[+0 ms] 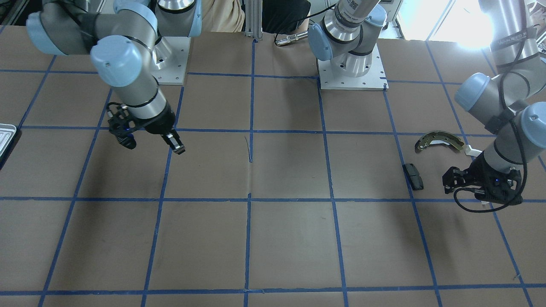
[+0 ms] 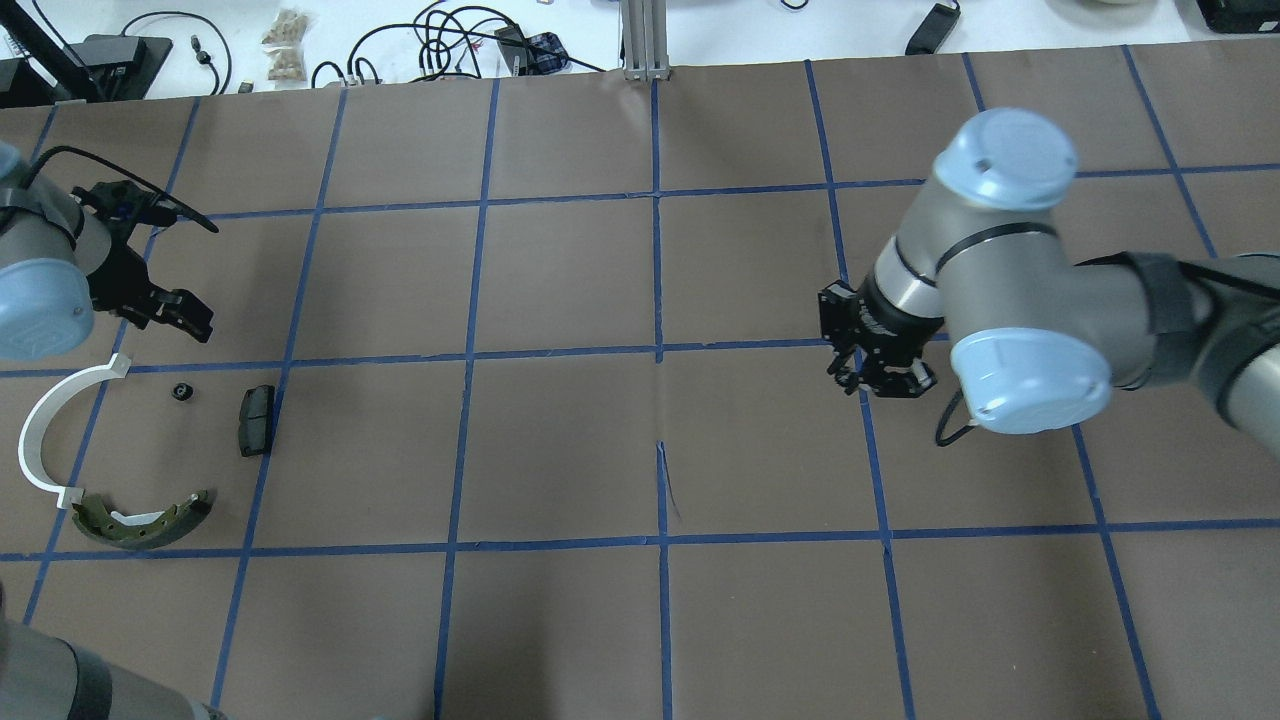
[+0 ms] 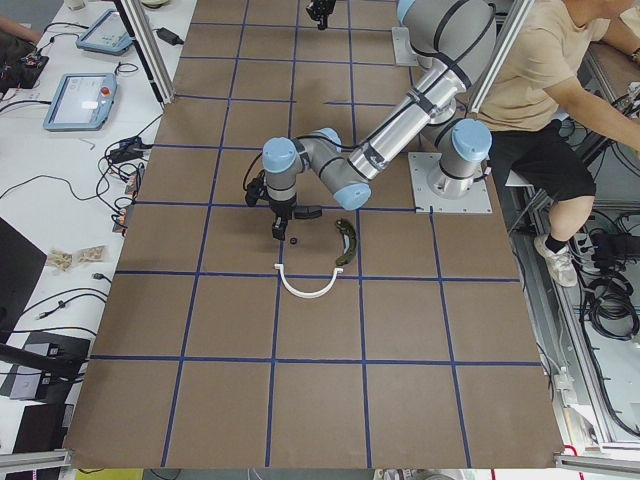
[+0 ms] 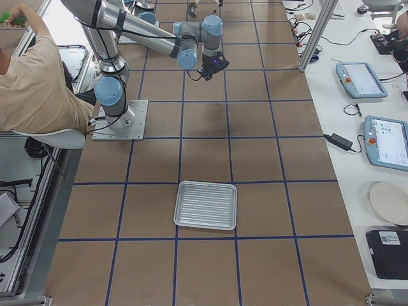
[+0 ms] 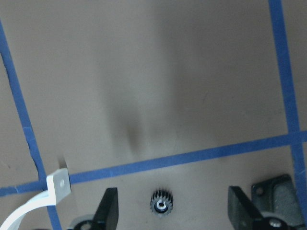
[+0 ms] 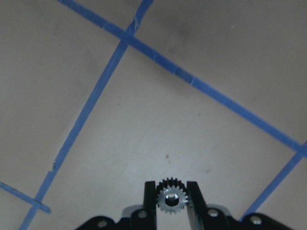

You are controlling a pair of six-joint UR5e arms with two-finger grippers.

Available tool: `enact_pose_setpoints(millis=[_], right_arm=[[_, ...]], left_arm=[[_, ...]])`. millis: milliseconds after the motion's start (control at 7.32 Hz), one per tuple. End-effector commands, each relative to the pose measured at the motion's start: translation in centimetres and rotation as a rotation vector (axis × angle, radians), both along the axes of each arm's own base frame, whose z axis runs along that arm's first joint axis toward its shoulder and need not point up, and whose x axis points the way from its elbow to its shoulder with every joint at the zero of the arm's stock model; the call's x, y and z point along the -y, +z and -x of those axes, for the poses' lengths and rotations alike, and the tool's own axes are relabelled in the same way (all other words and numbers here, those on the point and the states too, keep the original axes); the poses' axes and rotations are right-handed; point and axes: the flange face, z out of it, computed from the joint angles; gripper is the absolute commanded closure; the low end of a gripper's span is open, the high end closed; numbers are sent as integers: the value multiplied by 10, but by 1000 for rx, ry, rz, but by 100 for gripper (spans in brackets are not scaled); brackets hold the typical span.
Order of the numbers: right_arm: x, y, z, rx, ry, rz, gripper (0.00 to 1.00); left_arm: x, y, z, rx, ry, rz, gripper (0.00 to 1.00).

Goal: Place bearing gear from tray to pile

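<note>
Gear [image 6: 171, 198] pinched in right pincer [image 6: 171, 189], held over bare bench [image 6: 144, 96].
Left pincer [image 5: 173, 210] spread open well above second gear [image 5: 161, 205], which lies at 9 o'clock of pad [image 2: 255, 420] in pile [image 2: 140, 520]; tray [image 4: 206, 205] well apart.

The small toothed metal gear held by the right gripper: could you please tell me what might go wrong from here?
1. The small silver toothed gear is pinched only across its teeth in the right gripper, far from the pile, so it might slip in transit.
2. The left gripper hangs open over the pile, above a second small gear by the white plastic arc; the arms might clash there.
</note>
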Motion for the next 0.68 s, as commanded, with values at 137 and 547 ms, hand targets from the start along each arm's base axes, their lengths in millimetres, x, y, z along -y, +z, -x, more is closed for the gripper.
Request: enact_pose_setpoints(millis=[137,547], right_arm=[[-1,-68,-116,81,-318,67,94],[0,-78,-131,129,-331,52,49]], left_arm=[[31,72,112,-14,62,72,8],[20,79,176,-37,102,24,0]])
